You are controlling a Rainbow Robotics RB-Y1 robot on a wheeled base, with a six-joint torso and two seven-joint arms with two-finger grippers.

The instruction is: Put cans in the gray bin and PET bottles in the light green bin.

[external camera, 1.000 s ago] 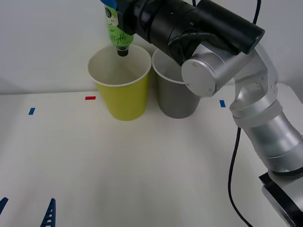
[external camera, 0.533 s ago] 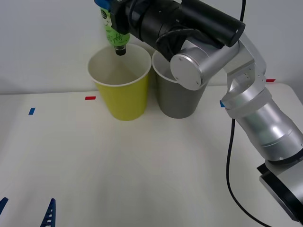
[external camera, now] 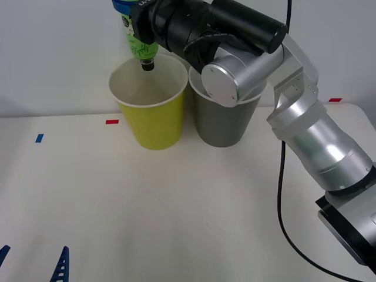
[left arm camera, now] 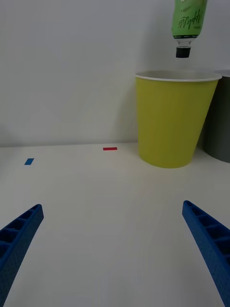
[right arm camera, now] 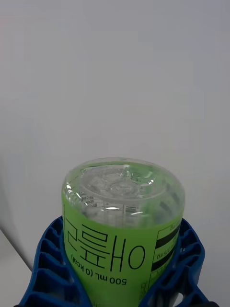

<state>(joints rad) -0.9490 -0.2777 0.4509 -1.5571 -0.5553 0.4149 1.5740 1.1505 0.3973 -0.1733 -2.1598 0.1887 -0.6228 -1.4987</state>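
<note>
Two blue fingers of the right gripper (external camera: 134,17) are clamped on the PET bottle (external camera: 139,41), held cap-down above the light green bin (external camera: 150,111). Beside it the gray bin (external camera: 220,120) stands. Left gripper (left arm camera: 115,249) fingers are spread wide over the surface (external camera: 176,205).

The right arm's black wrist hides most of the right gripper (external camera: 136,23) clamped on the PET bottle (external camera: 138,40) and part of the gray bin's (external camera: 220,120) rim behind it.
</note>
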